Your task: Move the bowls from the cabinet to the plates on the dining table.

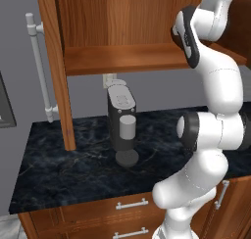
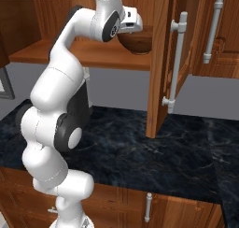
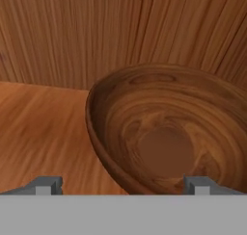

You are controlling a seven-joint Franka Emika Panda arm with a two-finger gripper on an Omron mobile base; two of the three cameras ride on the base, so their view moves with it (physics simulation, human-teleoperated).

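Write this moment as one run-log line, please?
stage: reaching into cabinet | hand: open, holding nothing | target: reddish-brown bowl on shelf, one finger by its left rim, other over the inside | not yet gripped

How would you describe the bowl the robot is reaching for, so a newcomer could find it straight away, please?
Start at the open wooden wall cabinet above the dark marble counter. On its shelf, near the right-hand end, sits the bowl just ahead of the open gripper. It is round, deep and glossy reddish-brown with wood-like swirls inside.
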